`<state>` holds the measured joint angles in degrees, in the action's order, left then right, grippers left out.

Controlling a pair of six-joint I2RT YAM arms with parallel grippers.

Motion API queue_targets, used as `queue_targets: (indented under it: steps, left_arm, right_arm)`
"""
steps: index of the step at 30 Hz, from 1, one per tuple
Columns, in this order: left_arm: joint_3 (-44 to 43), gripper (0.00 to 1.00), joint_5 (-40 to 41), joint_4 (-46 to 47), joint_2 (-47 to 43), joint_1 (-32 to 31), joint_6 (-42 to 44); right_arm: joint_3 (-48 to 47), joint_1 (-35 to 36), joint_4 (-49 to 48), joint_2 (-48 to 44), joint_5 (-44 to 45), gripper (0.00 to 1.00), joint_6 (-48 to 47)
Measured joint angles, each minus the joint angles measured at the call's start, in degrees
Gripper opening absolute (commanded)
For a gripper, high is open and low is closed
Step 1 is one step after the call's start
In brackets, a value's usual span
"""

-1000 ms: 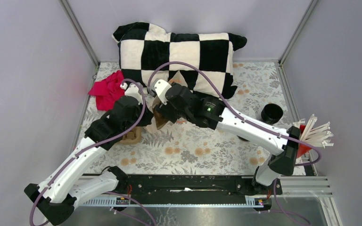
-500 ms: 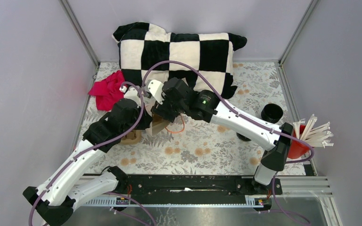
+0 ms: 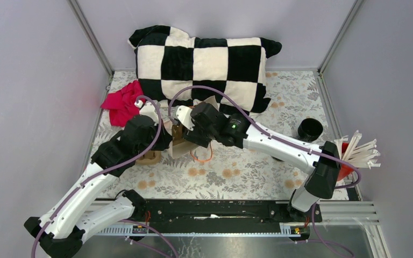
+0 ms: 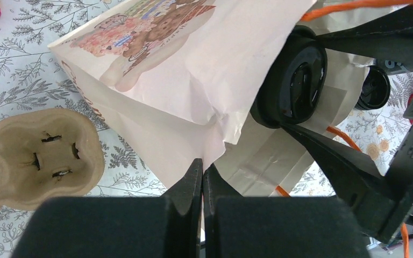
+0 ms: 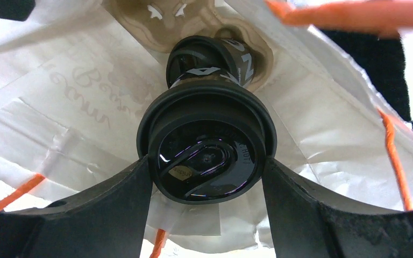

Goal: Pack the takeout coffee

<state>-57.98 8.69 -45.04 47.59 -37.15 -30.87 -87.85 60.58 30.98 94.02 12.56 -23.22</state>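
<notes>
Looking down on the tabletop (image 3: 236,173), we find both arms meeting at a white paper bag (image 4: 193,80) left of centre.

Left gripper (image 4: 202,167): fingers pressed together, pinching an edge of the bag at its mouth. The bag's upper panel carries a teddy-bear print. The mouth gapes toward the right.

Right gripper (image 5: 205,164): clamped on one black takeout cup (image 5: 208,107), one finger on each side of its black sip lid (image 5: 207,172). The cup is tipped over, lid toward the wrist camera and base pointing deeper into the bag. It sits in the bag's mouth, with white paper around it on all sides. An orange handle (image 5: 393,156) of the bag runs along the right.

Past the cup's base we note a brown pulp shape (image 5: 193,13). We cannot tell whether the cup touches it.

A brown pulp carrier (image 4: 37,156) lies on the tabletop just left of the bag, its cup wells without cups.

The second black cup (image 3: 310,129) stands upright at the right side of the tabletop, well apart from the bag.

Nearer, at the right edge, a red cup (image 3: 345,167) holds white straws (image 3: 361,150).

At the far side lies a black-and-white checked cushion (image 3: 209,59). A crumpled red cloth (image 3: 122,103) lies at its left.
</notes>
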Motion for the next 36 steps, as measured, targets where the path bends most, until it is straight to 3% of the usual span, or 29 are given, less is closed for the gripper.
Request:
queue_targets:
  steps: [6,16,23,36]
  left_arm:
    - [0.04,0.00,0.04,-0.37,-0.04,0.00,0.22]
    - [2.47,0.00,0.04,-0.37,-1.79,0.00,-0.76]
    - [3.28,0.00,0.15,-0.48,-2.82,0.00,-2.21]
    - [3.76,0.00,3.06,-3.02,-3.32,0.46,-1.99]
  right_arm:
    - [-0.02,1.20,1.14,-1.36,-0.20,0.18,2.14]
    - [-2.27,9.62,2.36,-1.27,1.66,0.18,9.75]
    - [-0.83,9.33,-6.27,0.83,7.69,0.17,6.86]
    - [4.94,8.52,-19.58,3.72,6.40,0.15,-0.87]
